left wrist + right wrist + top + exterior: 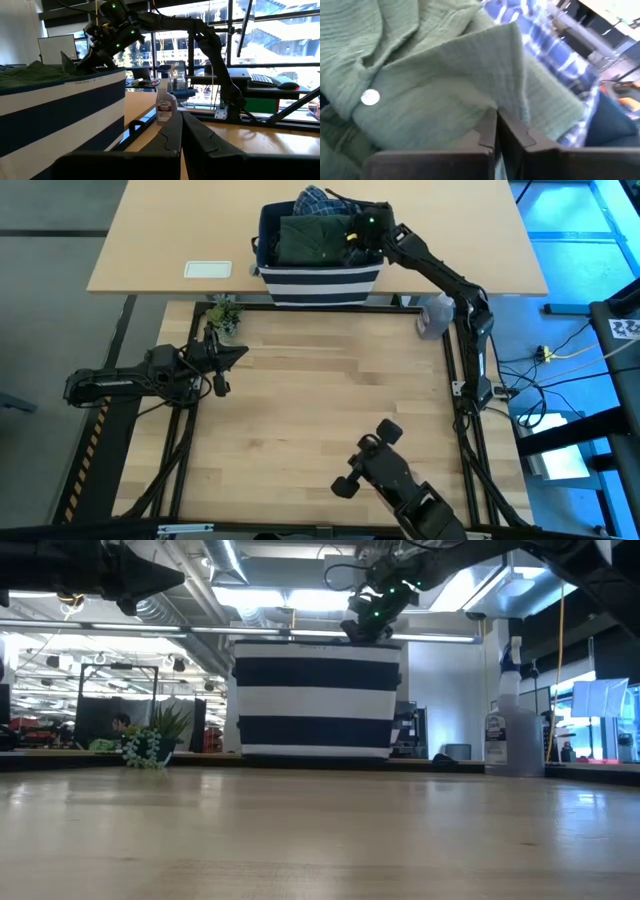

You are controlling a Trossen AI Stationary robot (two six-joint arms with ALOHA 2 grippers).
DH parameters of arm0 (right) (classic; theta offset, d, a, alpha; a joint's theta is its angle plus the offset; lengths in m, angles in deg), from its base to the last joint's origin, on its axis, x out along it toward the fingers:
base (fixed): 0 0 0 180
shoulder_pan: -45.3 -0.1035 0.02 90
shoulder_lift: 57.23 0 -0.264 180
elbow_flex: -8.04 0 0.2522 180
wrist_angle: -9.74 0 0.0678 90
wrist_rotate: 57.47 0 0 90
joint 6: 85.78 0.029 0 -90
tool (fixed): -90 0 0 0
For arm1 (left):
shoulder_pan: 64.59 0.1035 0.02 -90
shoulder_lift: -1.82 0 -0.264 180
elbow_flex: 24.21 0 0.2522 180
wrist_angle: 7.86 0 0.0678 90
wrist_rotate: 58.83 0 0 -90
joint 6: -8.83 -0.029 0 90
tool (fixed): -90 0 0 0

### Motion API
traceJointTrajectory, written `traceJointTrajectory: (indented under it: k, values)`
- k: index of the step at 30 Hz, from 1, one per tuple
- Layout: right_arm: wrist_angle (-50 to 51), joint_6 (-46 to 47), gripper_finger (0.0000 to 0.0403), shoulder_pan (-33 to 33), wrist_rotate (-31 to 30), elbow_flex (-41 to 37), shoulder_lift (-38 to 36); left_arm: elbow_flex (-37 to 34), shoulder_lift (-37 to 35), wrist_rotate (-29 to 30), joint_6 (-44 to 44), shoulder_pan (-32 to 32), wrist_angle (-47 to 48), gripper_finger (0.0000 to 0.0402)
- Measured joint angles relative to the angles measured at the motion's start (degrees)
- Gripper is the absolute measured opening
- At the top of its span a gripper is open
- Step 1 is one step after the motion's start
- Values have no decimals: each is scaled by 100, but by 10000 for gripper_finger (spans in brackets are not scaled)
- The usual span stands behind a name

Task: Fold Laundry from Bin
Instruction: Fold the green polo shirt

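The bin [318, 280] is sitting at the worktop's [320, 420] far edge, with the laundry [312, 238] lying inside it. The right tool [358, 232] is reaching into the bin from the right, pinching the laundry. The left tool [238, 354] is hanging over the worktop's left side.

The right arm stretches far forward, its gripper [356, 232] angled down with fingers pinched together. The left gripper [238, 355] hovers high, closed.

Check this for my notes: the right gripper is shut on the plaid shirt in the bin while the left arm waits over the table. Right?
Not quite. The right gripper is shut on the green garment, as the right wrist view shows; the plaid shirt lies beside it. The bin and waiting left gripper are as stated.
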Motion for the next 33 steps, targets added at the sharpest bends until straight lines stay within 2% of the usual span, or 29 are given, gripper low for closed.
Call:
traceJointTrajectory:
  k: [8, 16, 24, 30, 33]
  values:
    - [585, 24, 2, -301, -113, 1414, -178, 0, 0, 1, 0, 0, -3, 0]
    - [358, -234, 1, -1124, -210, 1241, -1327, 0, 0, 192, -4, 0, 0, 0]
    - [805, -337, 1, -2306, -302, 1245, -2176, 0, 0, 242, -295, -2, -1, 0]
    - [1100, -359, 0, -3640, -343, 1243, -2501, 0, 1, 321, -300, -2, 0, 0]
    - [1086, -552, 0, -4412, -653, 1243, -2613, 0, 1, 328, -302, -2, 0, 0]
